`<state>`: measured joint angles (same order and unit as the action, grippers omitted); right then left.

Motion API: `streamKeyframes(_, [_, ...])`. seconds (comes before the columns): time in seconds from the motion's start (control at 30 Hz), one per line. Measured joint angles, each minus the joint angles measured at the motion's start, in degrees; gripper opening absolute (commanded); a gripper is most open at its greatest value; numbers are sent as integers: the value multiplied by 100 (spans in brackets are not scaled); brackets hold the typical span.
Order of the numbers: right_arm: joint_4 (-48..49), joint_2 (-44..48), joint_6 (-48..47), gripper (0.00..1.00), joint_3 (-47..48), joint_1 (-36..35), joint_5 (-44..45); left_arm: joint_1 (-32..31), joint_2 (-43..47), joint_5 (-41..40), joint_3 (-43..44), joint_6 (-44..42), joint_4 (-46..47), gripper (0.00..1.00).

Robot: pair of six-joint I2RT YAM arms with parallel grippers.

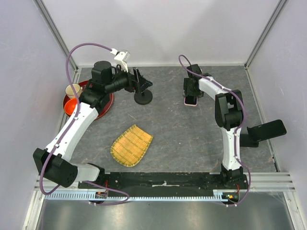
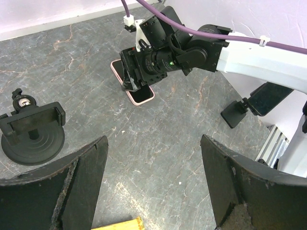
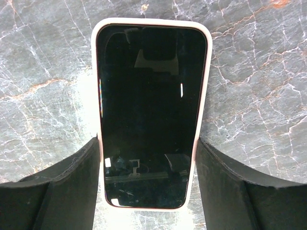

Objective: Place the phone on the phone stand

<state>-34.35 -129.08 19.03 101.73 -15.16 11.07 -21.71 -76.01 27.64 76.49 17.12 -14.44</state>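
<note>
Overhead, the phone (image 1: 191, 102) is nearly lost under the right gripper (image 1: 191, 91), with only its pink near end peeking out. From the left wrist its far half is covered too. On the right wrist camera it's almost all there, flat on the grey table (image 1: 192, 134), screen up. The fingers (image 3: 57, 191) sit right against both long sides of the case (pinching or merely touching, I cannot tell). The left gripper (image 2: 153, 158) hangs spread wide, nothing between its jaws, near the phone stand (image 2: 31, 132), whose clamp is partly masked by that gripper from above. Stand and phone are well apart, with bare tabletop between them. The woven yellow mat (image 1: 131, 145) lies nearer the bases, the red tray (image 1: 107, 103) hugs the left wall, and the folding black stand (image 1: 265, 131) sits at the right edge.
</note>
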Motion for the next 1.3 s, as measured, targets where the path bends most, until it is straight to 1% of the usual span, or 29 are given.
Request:
streamKeyframes(0.03, [-15, -4, -20, 58, 11, 0, 11, 0, 2, 0, 0, 0, 0, 84])
streamKeyframes(0.07, [-35, -4, -39, 47, 22, 0, 20, 0, 4, 0, 0, 0, 2, 84])
streamKeyframes(0.13, [-46, -4, -81, 31, 33, 0, 15, 0, 4, 0, 0, 0, 2, 84])
streamKeyframes(0.17, [-39, -9, -85, 15, 33, 0, 20, 0, 4, 0, 0, 0, 2, 84])
streamKeyframes(0.2, [-35, -9, -101, 6, 33, 0, 20, 0, 7, 0, 0, 0, 2, 84])
streamKeyframes(0.23, [-26, -9, -125, 0, 35, 0, 11, 0, 7, 0, 0, 0, 2, 84])
streamKeyframes(0.37, [107, 33, -282, 0, -57, -4, -28, 0, 7, 0, 0, 0, 2, 84])
streamKeyframes(0.43, [426, 195, -396, 0, -356, -11, -48, 0, 7, 2, 0, 0, 2, 84])
streamKeyframes(0.53, [1038, 643, -566, 0, -1141, -39, -63, 0, 7, 0, 0, 0, 2, 84])
streamKeyframes(0.7, [2006, 1856, -876, 0, -2835, -125, -273, 0, 11, 0, 0, 0, 4, 84])
streamKeyframes(0.8, [2743, 2457, -1051, 0, -3491, -177, -483, 0, 11, 0, 0, 2, 4, 84])
streamKeyframes(0.97, [4164, 3449, -1370, 0, -4461, -267, -1019, 0, 11, 0, 0, 2, 4, 85])
streamKeyframes(1.1, [5117, 4293, -1705, 0, -5257, -450, -1729, 0, 2, 11, 0, 48, 4, 86])
streamKeyframes(1.23, [5460, 4876, -2050, 0, -5523, -734, -2461, 9, -144, 232, 22, 144, 2, 86])
streamKeyframes(1.3, [5499, 5073, -2245, 0, -5521, -920, -2712, 11, -330, 402, 81, 197, 0, 82])
